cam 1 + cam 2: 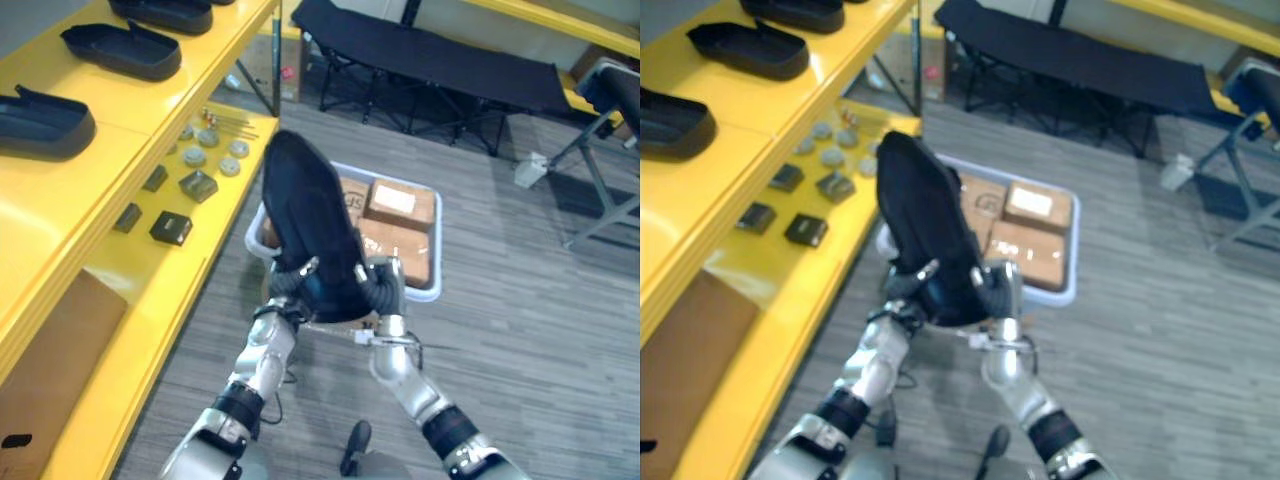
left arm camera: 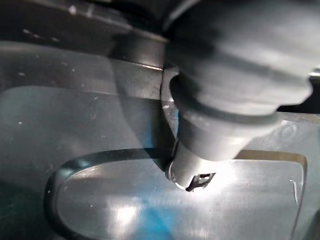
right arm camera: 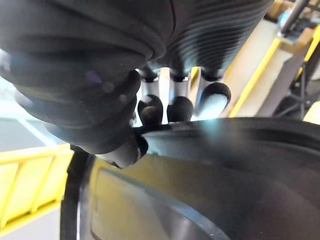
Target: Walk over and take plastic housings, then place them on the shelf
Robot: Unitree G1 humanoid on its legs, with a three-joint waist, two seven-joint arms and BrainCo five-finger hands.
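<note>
On our left runs the shelf (image 1: pixel 60 190). Other housings (image 1: pixel 125 50) lie in a row on its upper level; small parts (image 1: pixel 170 228) sit on the level below. Ahead of us, between our left hand (image 1: pixel 286 290) and right hand (image 1: pixel 388 285), the plastic housing (image 1: pixel 310 225) stands on end, fingers (image 3: pixel 150 107) curled over its rim. Behind it a bin (image 1: pixel 428 292) on the floor (image 1: pixel 520 330) holds boxes (image 1: pixel 402 205). Beyond the bin stands a cot (image 1: pixel 450 65).

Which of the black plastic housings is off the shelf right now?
The housing standing on end, gripped at its lower end by the left hand and right hand. The other three housings lie flat on the yellow shelf, top level.
</note>
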